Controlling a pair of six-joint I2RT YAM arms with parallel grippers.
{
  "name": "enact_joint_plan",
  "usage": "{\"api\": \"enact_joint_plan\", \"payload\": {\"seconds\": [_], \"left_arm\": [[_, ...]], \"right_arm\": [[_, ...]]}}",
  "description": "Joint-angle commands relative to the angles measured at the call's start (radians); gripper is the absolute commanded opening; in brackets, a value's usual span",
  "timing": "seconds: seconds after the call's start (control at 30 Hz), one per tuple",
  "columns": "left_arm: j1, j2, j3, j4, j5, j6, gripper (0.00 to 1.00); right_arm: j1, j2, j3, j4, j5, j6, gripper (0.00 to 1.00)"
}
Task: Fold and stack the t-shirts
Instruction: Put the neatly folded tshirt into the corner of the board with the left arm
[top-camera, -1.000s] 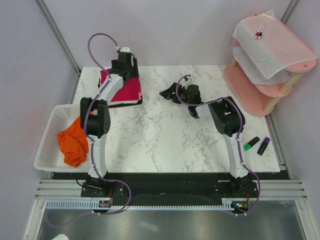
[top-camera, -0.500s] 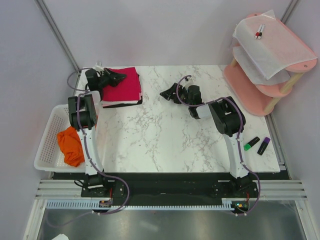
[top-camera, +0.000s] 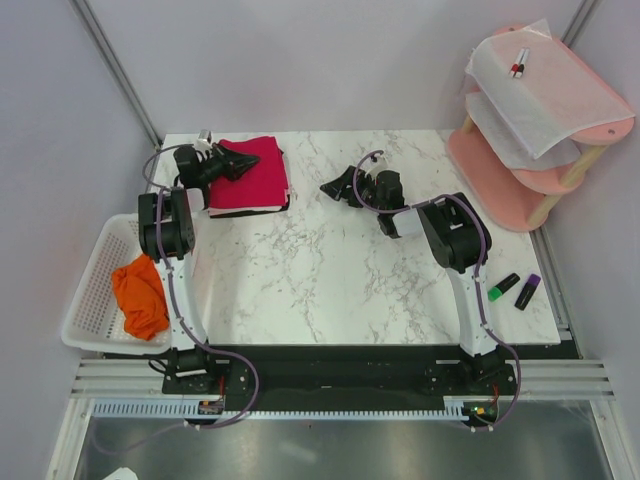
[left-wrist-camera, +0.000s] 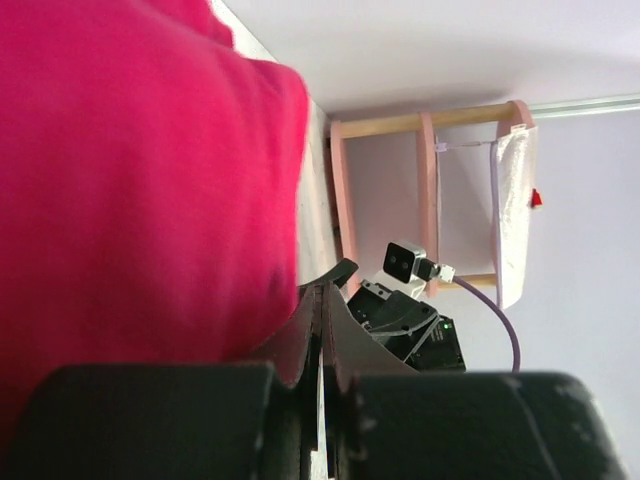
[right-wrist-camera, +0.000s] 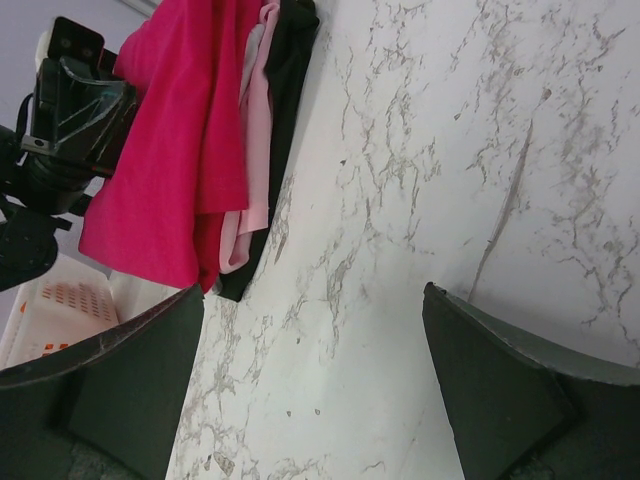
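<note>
Left fingers (left-wrist-camera: 305, 335) clenched, pads flat together. Edge of the crimson t-shirt pinched between them. They lie low over the crimson t-shirt (top-camera: 255, 180), tips pointing toward the right fingers (top-camera: 338, 186).

The crimson t-shirt is folded at the far left corner of the counter (top-camera: 330, 280), directly under and beside the left fingers. Its left edge runs close to the counter's left edge and its far edge close to the back edge. Right wrist view shows a pale layer (right-wrist-camera: 255, 130) and a black layer (right-wrist-camera: 290, 90) sticking out under the crimson along the side facing the right fingers.

Right fingers are released and spread wide, hanging over bare marble with nothing between them. A strip of bare counter separates them from the stack's edge.

The orange t-shirt (top-camera: 138, 295) is bunched in the white mesh basket (top-camera: 85, 300), well to the near side of the left fingers. The basket overhangs the counter's left edge.

Open room: broad bare marble nearward of both sets of fingers, out to the front edge.

A green marker (top-camera: 500, 290) and a purple marker (top-camera: 527, 290) lie at the right edge, nearward of the right fingers. The pink shelf (top-camera: 500, 170) with translucent sheets stands off the far right corner. Plain pale walls (top-camera: 350, 60) close in the back and sides.
</note>
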Motion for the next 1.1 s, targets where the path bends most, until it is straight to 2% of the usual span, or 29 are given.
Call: {"api": "enact_joint_plan", "payload": {"seconds": [0.0, 0.03, 0.07, 0.1, 0.23, 0.27, 0.33, 0.43, 0.5, 0.7, 1.07], "left_arm": [[-0.012, -0.214, 0.026, -0.336, -0.066, 0.316, 0.02], [-0.018, -0.245, 0.037, -0.398, -0.092, 0.368, 0.02], [-0.040, -0.289, 0.054, -0.464, -0.147, 0.482, 0.02], [-0.053, -0.309, 0.090, -0.601, -0.179, 0.538, 0.02], [-0.159, -0.331, 0.242, -0.950, -0.379, 0.840, 0.02], [-0.208, -0.322, 0.282, -1.018, -0.482, 0.882, 0.02], [-0.256, -0.276, 0.400, -1.186, -0.582, 0.978, 0.02], [-0.337, -0.203, 0.531, -1.334, -0.727, 1.046, 0.02], [-0.379, -0.166, 0.599, -1.391, -0.816, 1.062, 0.02], [-0.417, -0.049, 0.690, -1.520, -0.940, 1.082, 0.02], [-0.420, 0.039, 0.687, -1.593, -1.135, 1.108, 0.02]], "right_arm": [[-0.005, 0.029, -0.048, -0.076, -0.010, 0.012, 0.98], [-0.003, 0.027, -0.049, -0.068, -0.010, 0.015, 0.98], [-0.005, 0.027, -0.051, -0.064, -0.010, 0.020, 0.98], [-0.005, 0.027, -0.051, -0.062, -0.009, 0.022, 0.98], [-0.005, 0.012, -0.060, -0.061, -0.004, 0.022, 0.98], [-0.006, 0.007, -0.063, -0.059, -0.001, 0.020, 0.98], [-0.008, -0.019, -0.080, -0.071, 0.019, 0.009, 0.98], [-0.023, -0.069, -0.109, -0.106, 0.042, -0.021, 0.98], [-0.031, -0.097, -0.123, -0.133, 0.069, -0.041, 0.98], [-0.054, -0.189, -0.160, -0.217, 0.129, -0.098, 0.98], [-0.063, -0.209, -0.174, -0.197, 0.114, -0.084, 0.98]]}}
